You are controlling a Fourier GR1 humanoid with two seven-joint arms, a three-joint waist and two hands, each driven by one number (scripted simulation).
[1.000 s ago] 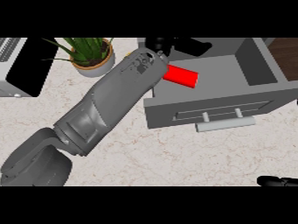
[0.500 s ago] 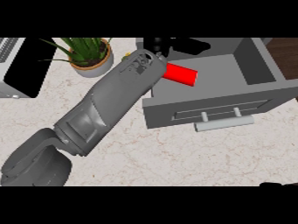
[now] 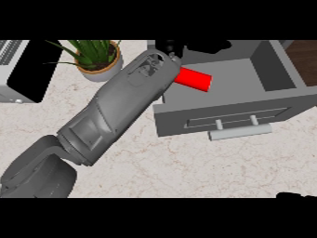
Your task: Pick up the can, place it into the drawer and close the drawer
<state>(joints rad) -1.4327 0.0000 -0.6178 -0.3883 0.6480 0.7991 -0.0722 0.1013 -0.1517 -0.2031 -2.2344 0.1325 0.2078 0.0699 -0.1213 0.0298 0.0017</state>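
Red cylindrical can (image 3: 193, 79) is lying on its side inside open grey drawer (image 3: 284, 69), just below-right of black left hand (image 3: 169, 46), which is hovering at drawer's back; hand's open-or-curled state: cannot tell.

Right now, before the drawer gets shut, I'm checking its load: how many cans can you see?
1. The red can lies in the open drawer, just right of the left forearm. Another could be hidden beneath that arm.

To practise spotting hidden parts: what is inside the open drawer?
A red can lies in the drawer, toward its left. The left forearm covers the can's left end and the drawer's left wall.
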